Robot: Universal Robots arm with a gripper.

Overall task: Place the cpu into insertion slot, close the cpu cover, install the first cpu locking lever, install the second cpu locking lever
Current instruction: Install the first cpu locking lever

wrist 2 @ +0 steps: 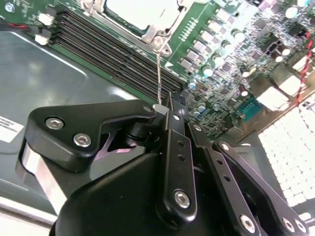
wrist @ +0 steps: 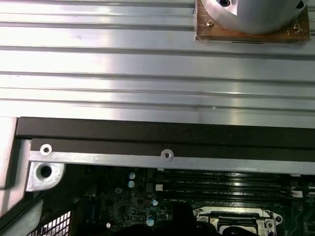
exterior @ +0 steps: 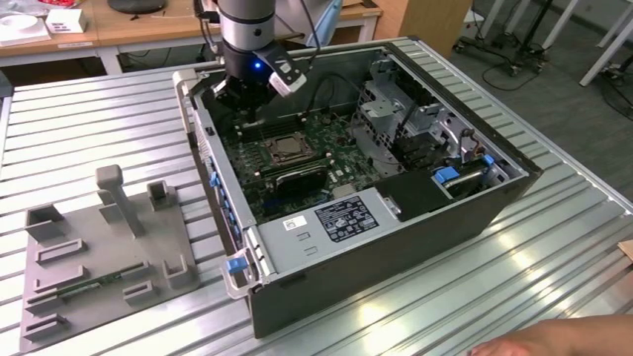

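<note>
In the exterior view, the open computer case (exterior: 396,245) lies on the ribbed metal table with the green motherboard (exterior: 296,170) inside. The insertion slot (exterior: 287,148) sits mid-board. In the second wrist view, the cpu (wrist 2: 133,12) shows its silvery top in the slot, with the cpu cover (wrist 2: 156,33) lying as a metal frame around it. A thin wire locking lever (wrist 2: 158,73) rises from the slot's corner to my fingertips. My gripper (wrist 2: 179,115) (exterior: 242,96) hovers over the memory slots beside the socket, its black fingers (wrist 2: 174,142) closed together at the lever's free end.
Long black memory slots (wrist 2: 113,54) run between gripper and socket. A drive cage (exterior: 416,126) and cables stand at the exterior view's right of the board. A grey fixture plate (exterior: 99,252) lies on the table at the left. A hand (exterior: 554,341) rests at the near right edge.
</note>
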